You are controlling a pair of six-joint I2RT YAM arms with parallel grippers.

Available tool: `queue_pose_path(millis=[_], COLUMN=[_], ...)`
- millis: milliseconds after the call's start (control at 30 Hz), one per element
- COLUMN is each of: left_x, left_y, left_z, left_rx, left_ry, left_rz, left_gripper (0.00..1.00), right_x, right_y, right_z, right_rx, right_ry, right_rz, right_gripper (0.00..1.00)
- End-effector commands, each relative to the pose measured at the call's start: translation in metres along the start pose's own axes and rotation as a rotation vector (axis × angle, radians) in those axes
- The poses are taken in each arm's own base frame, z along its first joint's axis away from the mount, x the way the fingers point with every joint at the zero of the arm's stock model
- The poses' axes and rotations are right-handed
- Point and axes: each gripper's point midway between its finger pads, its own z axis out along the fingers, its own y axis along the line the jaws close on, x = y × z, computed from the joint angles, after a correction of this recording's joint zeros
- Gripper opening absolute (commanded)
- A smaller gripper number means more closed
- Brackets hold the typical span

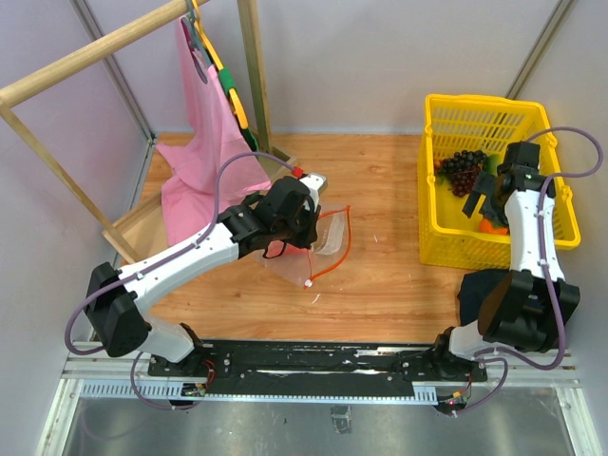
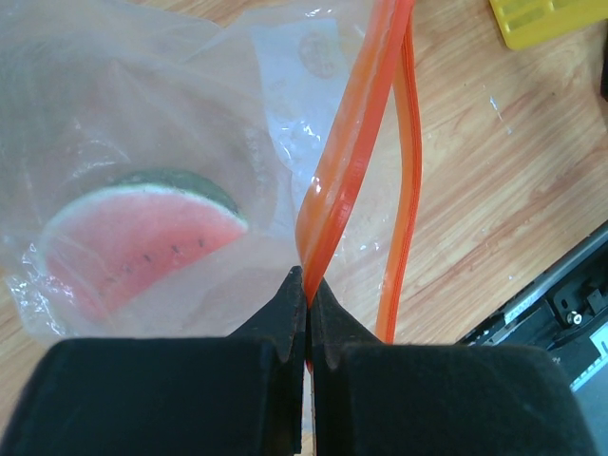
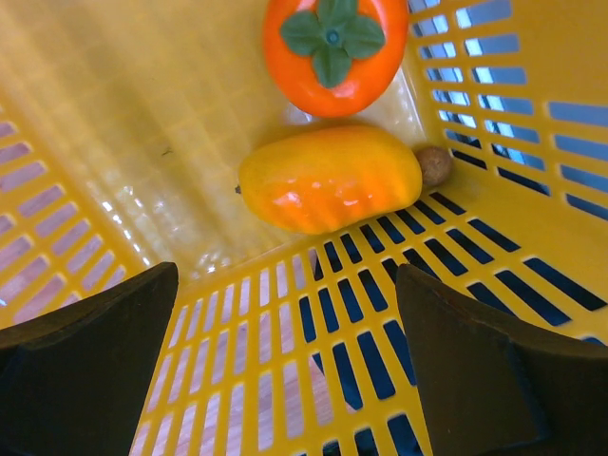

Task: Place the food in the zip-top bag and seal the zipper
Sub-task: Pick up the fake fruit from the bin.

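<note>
The left gripper (image 2: 306,294) is pinched tight on the orange-red zipper strip (image 2: 347,142); the right gripper (image 3: 285,285) is spread wide in the yellow plastic basket (image 1: 541,123).
A pink cloth (image 1: 204,142) hangs at the far-left corner. The clear crinkly zip-top bag (image 2: 142,114), holding a green-rind red watermelon slice (image 2: 142,242), lies left of centre on the wooden bench (image 1: 380,275). Bare wood separates it from the basket at the right edge, where a yellow-orange mango (image 3: 328,178) and orange persimmon (image 3: 332,52) lie against the wall.

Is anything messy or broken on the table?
Nothing looks spilled or broken. One untidy thing is the pink cloth, which hangs lopsided from its hanger and bunches up at the bottom.
</note>
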Motion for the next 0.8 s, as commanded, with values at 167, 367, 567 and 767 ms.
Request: queue_pose_path(millis=[167, 367, 567, 767], left_x=[-0.011, -0.009, -0.009, -0.008], left_y=[-0.001, 0.003, 0.004, 0.004], left_z=[-0.002, 0.001, 0.002, 0.003], left_rx=[0.025, 0.016, 0.016, 0.021], left_ry=[-0.033, -0.021, -0.017, -0.015], left_rz=[0.008, 0.007, 0.003, 0.002], left_gripper=[0.00, 0.00, 0.00, 0.00], right_x=[0.022, 0.043, 0.060, 0.070], right_y=[-0.009, -0.019, -0.019, -0.014], right_z=[0.047, 0.073, 0.092, 0.110], right_rx=[0.076, 0.163, 0.184, 0.164], right_ry=[0.131, 0.210, 0.250, 0.261], right_rz=[0.138, 0.171, 0.191, 0.179], right_gripper=[0.98, 0.98, 0.98, 0.98])
